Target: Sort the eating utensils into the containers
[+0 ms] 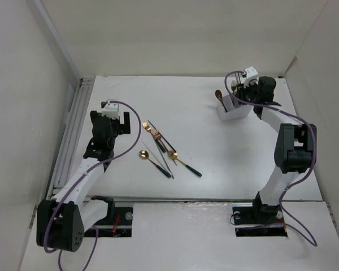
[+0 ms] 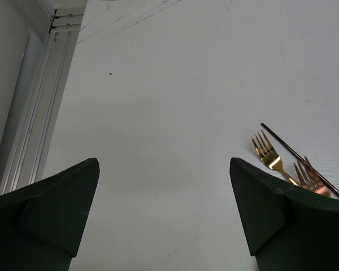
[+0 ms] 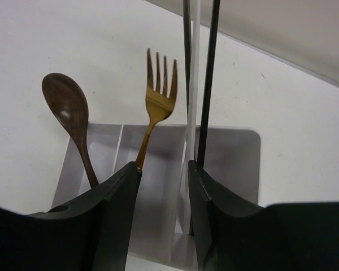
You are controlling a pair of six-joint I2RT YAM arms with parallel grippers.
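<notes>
Right gripper (image 3: 164, 192): nearest thing in my right wrist view. Jaws narrow, with a slit of bin floor showing between them. I see nothing pinched.
Pale stick (image 3: 192, 84): upright, runs down into that slit tight against one finger. The other finger is clear of it.
Dark chopsticks (image 3: 211, 73): two, upright, one on each side of the pale stick. Lower ends are hidden behind my finger.
Bin (image 3: 237, 152): white, divided, right under the right gripper. It sits at the far right of the table (image 1: 214, 164).
Standing fork (image 3: 158, 101): gold head up, in the bin, one divider over from the spoon. Handle foot is hidden by my finger.
Brown spoon (image 3: 65, 104): bowl up, leaning in the bin's end compartment.
Left gripper (image 2: 164, 166): jaws wide, empty, hovering over bare table just beside the loose pile.
Table forks (image 2: 268, 152): two gold heads side by side, lying flat, near one of my left fingertips.
Gold spoons (image 1: 143, 153): two, flat on the table, near the forks, well apart from the bin.
Loose chopsticks (image 1: 165, 141): thin dark sticks lying across the pile. I can't tell the count.
Done: brown spoon, one fork, pale stick and two dark chopsticks stand in the bin, each kind in its own slot as far as I can see.
Remaining: two forks, two spoons and the loose sticks, all untouched on the table.
Progress: roughly half, my guess. Next pick looks like the left side's job, since that claw is already wide beside the forks.
</notes>
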